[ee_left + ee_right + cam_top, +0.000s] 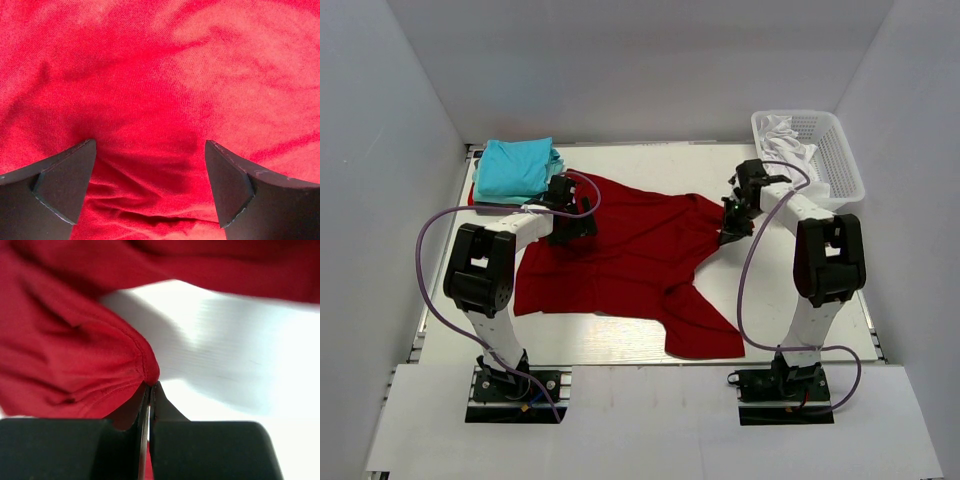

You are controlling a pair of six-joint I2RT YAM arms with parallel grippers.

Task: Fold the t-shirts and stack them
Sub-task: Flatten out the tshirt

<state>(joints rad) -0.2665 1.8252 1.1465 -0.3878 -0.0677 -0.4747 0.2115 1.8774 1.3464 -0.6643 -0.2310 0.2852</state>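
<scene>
- the right claw (150, 386) is clenched on a hemmed edge of the red shirt (630, 250), on the cloth's side nearest the desk's (620, 345) right edge; only a thin fold sits between the tips.
- the left claw (150, 150) is released, jaws wide, low over the shirt's left part; i cannot tell whether it touches the cloth.
- the shirt lies spread but rumpled across the middle of the desk. the folded turquoise shirts (515, 168) sit at the far left corner, and the basket (840, 160) at the far right corner.
- my judgement: the step is flattening the shirt. the left claw should pinch an edge, not the middle, then both should draw apart gently.
- risk: the thin right pinch may slip under a hard pull.
</scene>
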